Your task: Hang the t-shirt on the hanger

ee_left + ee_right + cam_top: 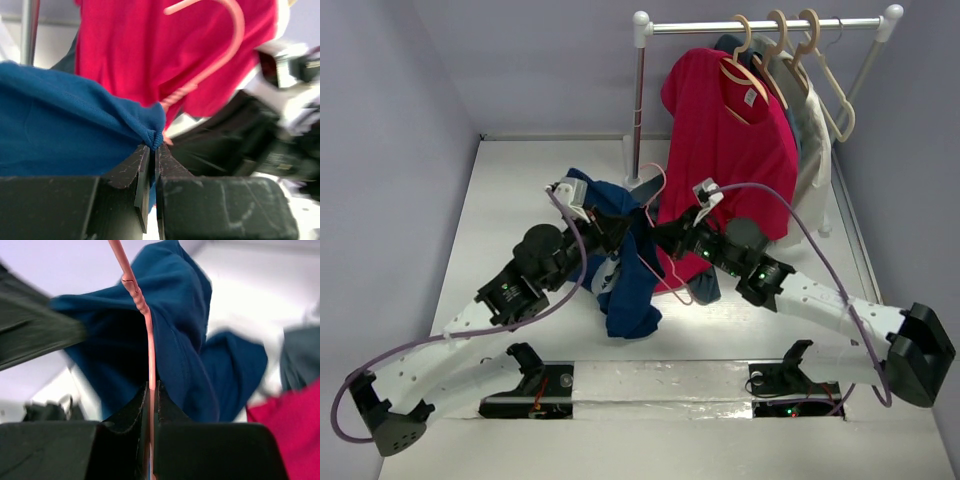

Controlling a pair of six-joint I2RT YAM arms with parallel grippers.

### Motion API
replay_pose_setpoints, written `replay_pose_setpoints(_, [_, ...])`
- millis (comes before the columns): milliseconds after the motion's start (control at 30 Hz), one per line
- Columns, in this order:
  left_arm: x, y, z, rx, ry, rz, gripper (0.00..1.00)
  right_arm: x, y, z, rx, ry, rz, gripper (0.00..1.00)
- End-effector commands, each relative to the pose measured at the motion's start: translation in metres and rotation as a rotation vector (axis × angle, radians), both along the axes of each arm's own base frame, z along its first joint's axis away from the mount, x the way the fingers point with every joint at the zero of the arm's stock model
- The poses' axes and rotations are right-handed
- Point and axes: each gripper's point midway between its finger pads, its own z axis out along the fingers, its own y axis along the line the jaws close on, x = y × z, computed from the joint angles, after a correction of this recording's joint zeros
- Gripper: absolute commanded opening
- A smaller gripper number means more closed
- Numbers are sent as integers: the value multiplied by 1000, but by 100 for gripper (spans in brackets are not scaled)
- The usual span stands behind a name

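The navy t-shirt [625, 270] hangs bunched between the two arms at the table's middle. My left gripper [605, 232] is shut on a ribbed edge of the t-shirt [75, 130], pinched at the fingertips [145, 156]. The pink wire hanger [655, 225] stands with its hook up, partly inside the shirt. My right gripper [665, 238] is shut on the hanger's wire [150, 350], which runs up from between the fingertips [167, 402]. In the left wrist view the hook [225, 45] curves just beyond the shirt edge. The shirt [185, 330] drapes around the wire in the right wrist view.
A clothes rail [760, 25] stands at the back right with a red t-shirt [730, 140], a white garment [812, 150] and several beige hangers [820, 70]. Walls close in on the left and right of the white table [510, 200].
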Motion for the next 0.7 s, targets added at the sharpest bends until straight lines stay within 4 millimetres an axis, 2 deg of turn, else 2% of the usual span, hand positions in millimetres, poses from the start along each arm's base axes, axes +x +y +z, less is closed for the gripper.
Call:
replay_pose_setpoints(0, [-16,1,62,-126,-98,-53,0,10,4,79,291,-208,-35,0])
replay_pose_setpoints(33, [-18,0,69,-126,-113,-63,0,12,17,69,276,-193,2,0])
replay_pose_setpoints(67, [-23,0,87,-145,-142,-81,0,10,27,66,276,-186,29,0])
replay_pose_setpoints(133, [-29,-7,97,-131,-164,-137,0,6,39,75,316,-222,93,0])
replay_pose_setpoints(167, [-34,-8,113,-141,-186,-160,0,10,47,64,307,-204,106,0])
replay_pose_setpoints(200, [-35,-18,111,-116,-178,-208,0,8,49,73,341,-232,124,0])
replay_pose_setpoints(233, [-35,-20,108,-91,-168,-215,0,4,52,75,354,-245,154,0])
replay_pose_setpoints(267, [-35,-21,114,-93,-172,-219,0,3,53,77,372,-250,162,0])
replay_pose_setpoints(300, [-35,-25,111,-84,-164,-232,0,0,50,87,404,-280,163,0])
replay_pose_setpoints(333, [-35,-25,111,-85,-161,-235,4,0,44,93,427,-294,145,0])
replay_pose_setpoints(367, [-35,-24,110,-89,-157,-229,20,-2,38,97,442,-307,129,0])
replay_pose_setpoints(433, [-32,-8,112,-106,-160,-154,42,-7,18,110,461,-349,80,0])
replay_pose_setpoints(467, [-30,-3,103,-97,-139,-127,59,-9,12,114,456,-372,62,0])
replay_pose_setpoints(500, [-28,12,109,-121,-152,-67,63,-11,7,116,456,-380,49,0])
replay_pose_setpoints(567, [-26,24,112,-140,-160,-8,68,-14,-8,118,464,-392,12,0])
replay_pose_setpoints(600, [-20,39,117,-166,-164,72,68,-15,-10,117,455,-399,6,0])
replay_pose_setpoints(667, [-18,50,130,-221,-189,122,67,-18,-12,116,444,-400,10,0])
